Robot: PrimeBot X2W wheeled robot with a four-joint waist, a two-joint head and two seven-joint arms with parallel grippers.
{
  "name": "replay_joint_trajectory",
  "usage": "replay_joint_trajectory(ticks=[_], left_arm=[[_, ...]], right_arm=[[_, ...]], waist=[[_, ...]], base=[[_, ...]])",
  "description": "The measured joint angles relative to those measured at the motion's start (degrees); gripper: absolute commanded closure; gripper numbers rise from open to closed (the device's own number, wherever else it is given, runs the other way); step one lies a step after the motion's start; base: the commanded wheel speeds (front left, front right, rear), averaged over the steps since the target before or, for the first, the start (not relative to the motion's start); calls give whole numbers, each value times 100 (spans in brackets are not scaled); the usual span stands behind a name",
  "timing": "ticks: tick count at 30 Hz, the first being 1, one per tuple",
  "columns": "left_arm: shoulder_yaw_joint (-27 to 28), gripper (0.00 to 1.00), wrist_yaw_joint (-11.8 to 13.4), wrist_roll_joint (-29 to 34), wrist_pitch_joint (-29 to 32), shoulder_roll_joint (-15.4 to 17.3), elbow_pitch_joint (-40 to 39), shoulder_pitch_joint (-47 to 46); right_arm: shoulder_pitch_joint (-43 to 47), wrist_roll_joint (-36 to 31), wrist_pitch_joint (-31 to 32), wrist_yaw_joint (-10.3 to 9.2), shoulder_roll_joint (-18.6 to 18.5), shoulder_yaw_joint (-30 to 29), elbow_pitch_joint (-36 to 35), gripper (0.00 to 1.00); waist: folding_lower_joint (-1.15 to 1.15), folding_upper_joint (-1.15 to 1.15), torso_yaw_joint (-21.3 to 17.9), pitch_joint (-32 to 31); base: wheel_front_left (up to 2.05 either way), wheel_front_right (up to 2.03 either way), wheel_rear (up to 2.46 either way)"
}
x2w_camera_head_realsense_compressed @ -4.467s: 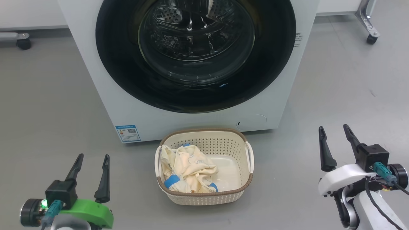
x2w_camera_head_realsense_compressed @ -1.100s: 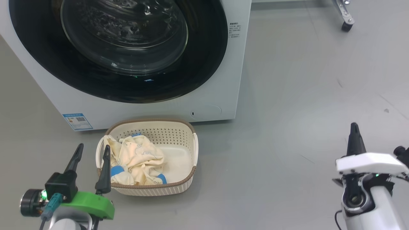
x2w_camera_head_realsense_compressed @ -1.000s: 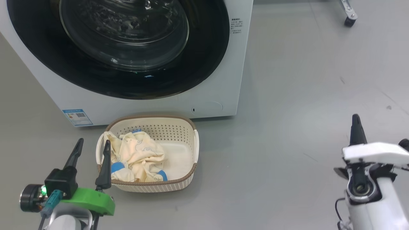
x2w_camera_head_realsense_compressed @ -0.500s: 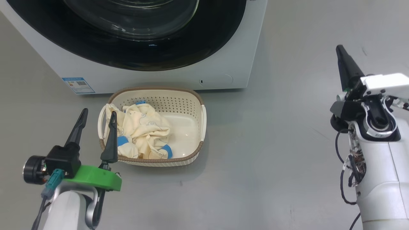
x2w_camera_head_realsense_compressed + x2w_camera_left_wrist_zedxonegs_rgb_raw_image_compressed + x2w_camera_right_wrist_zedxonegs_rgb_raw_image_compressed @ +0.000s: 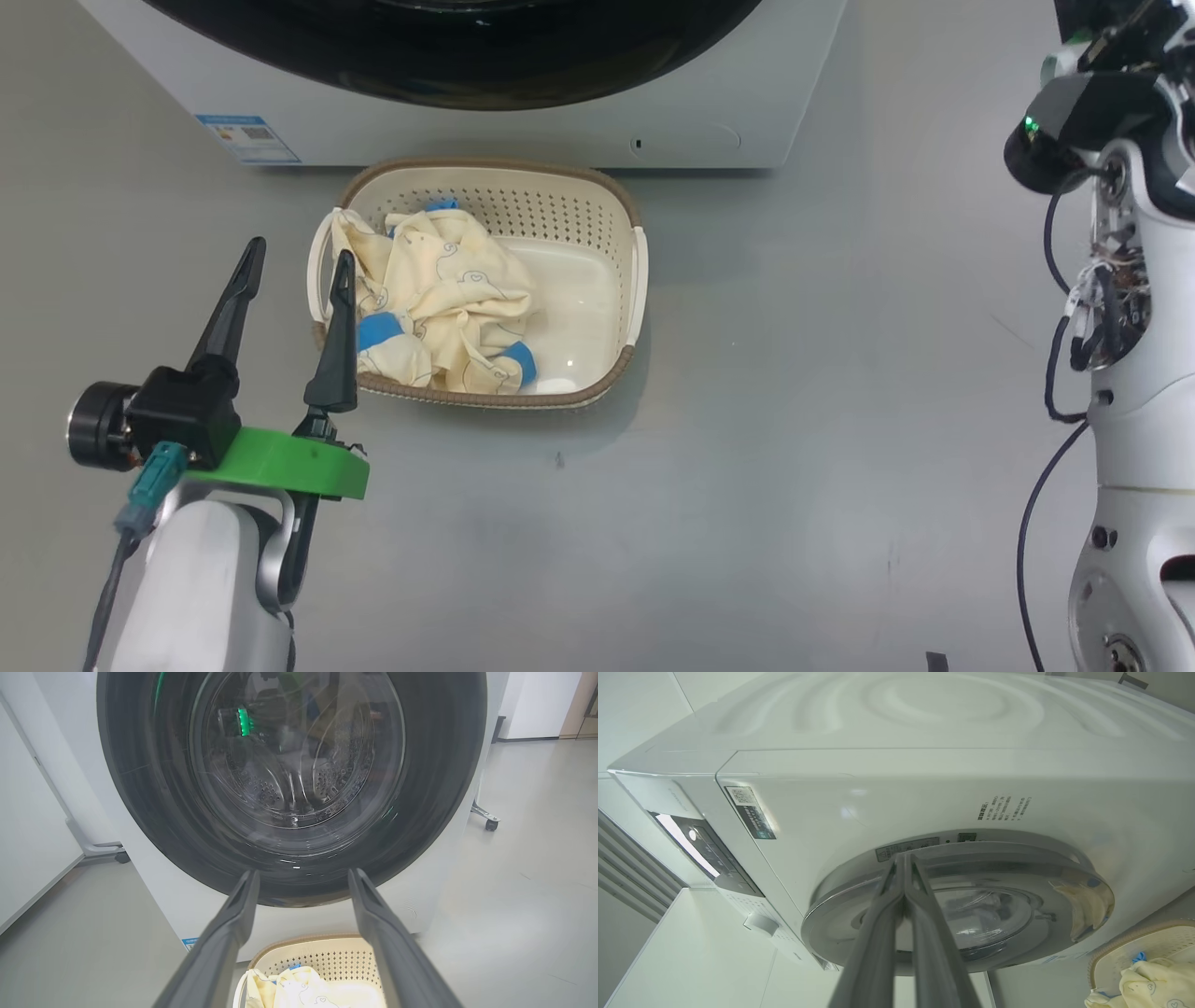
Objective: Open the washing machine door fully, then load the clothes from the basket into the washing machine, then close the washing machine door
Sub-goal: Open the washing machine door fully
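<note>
The washing machine stands at the top of the head view, its door slightly ajar. In front of it on the floor sits the basket with the clothes heaped in its left half. My left gripper hangs open just left of the basket, nothing between its fingers. In the left wrist view it points at the door. My right gripper is shut and empty, its tips at the edge of the door. Whether they touch it I cannot tell.
Grey floor spreads to the right of the basket. My right arm stands tall at the right edge. A wheeled metal frame sits right of the machine and another caster to its left. The control panel is on the machine's front.
The head camera has tilted down, so the machine slid up the picture. My right arm has risen, its shut fingers leaving the head view at the top. The left gripper stays open.
</note>
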Motion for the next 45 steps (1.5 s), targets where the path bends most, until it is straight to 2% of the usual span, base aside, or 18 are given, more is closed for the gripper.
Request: replay_joint_trajectory(ticks=[10,16,26,45], left_arm=[[-137,0,-34,-19,-22,-66,-67,-349],[-194,0,-52,-58,-22,-104,-83,-475],[-330,0,-58,-126,-22,-125,-56,-516],[-530,0,-58,-411,-22,-134,-69,-711]], right_arm=[[-1093,-182,383,-258,-519,236,168,100],[-1521,-468,617,-309,-750,543,478,100],[-2045,-643,802,-316,-759,826,960,100],[-2929,-949,933,-359,-884,1100,1663,100]], waist=[[0,0,305,521],[1,0,525,773],[1,0,854,991],[0,0,1142,1322]], base=[[0,0,0],[0,0,0],[0,0,0],[0,0,0]])
